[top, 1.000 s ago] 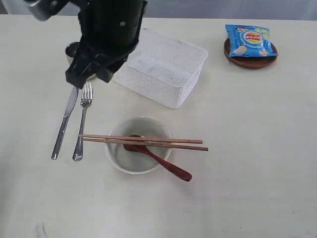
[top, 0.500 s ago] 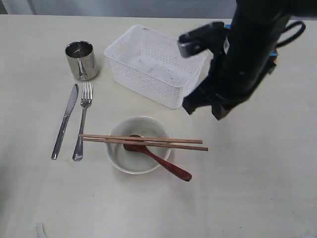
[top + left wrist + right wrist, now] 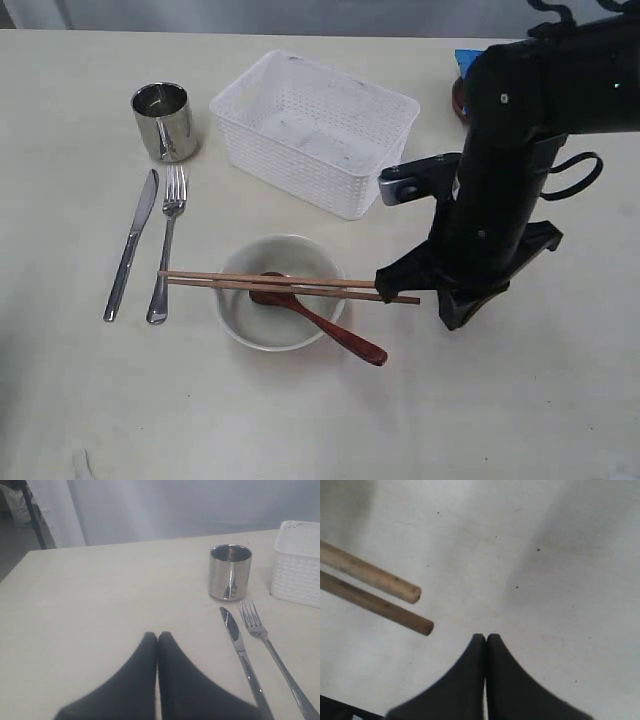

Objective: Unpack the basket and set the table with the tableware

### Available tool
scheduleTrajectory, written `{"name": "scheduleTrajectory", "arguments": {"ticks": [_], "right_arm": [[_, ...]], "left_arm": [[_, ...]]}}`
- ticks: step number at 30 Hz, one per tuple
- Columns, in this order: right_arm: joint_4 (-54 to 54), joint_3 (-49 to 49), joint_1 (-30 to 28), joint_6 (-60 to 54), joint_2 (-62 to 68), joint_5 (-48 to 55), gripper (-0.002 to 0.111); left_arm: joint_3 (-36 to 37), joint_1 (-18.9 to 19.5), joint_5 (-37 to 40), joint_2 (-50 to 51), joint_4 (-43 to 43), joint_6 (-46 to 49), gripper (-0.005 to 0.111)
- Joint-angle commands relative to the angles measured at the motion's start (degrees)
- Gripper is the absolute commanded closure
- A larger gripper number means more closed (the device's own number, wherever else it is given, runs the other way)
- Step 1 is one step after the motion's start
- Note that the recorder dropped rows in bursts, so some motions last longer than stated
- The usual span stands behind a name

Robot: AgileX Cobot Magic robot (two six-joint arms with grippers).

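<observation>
While the right gripper point(image 3: 486, 636) hovers empty, jaws pressed together, the chopsticks point(image 3: 370, 573) lie across the bowl point(image 3: 238, 318) (long axis aimed toward it), ends just beside its tips.

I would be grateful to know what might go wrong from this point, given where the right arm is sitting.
1. The right gripper, shut and empty, sits just beside the ends of the chopsticks; a small sideways move may knock them off the bowl rim they rest across.
2. The spoon handle juts over the rim toward that arm; a bump might tip it out.
</observation>
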Motion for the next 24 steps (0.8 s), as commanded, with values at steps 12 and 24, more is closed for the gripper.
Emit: {"name": "scheduleTrajectory", "arguments": {"ticks": [12,24], "right_arm": [[5.16,0.14,-0.37,-4.13,0.6,-6.29,0.109],[3.76,0.14,-0.37,-3.11,0.48,-3.01,0.109]], "left_arm": [[0.13,-0.29,-0.03,-0.11,-0.19,-0.13,0.107],[0.13,-0.29,-0.03,-0.11,-0.19,-0.13,0.107]]}}
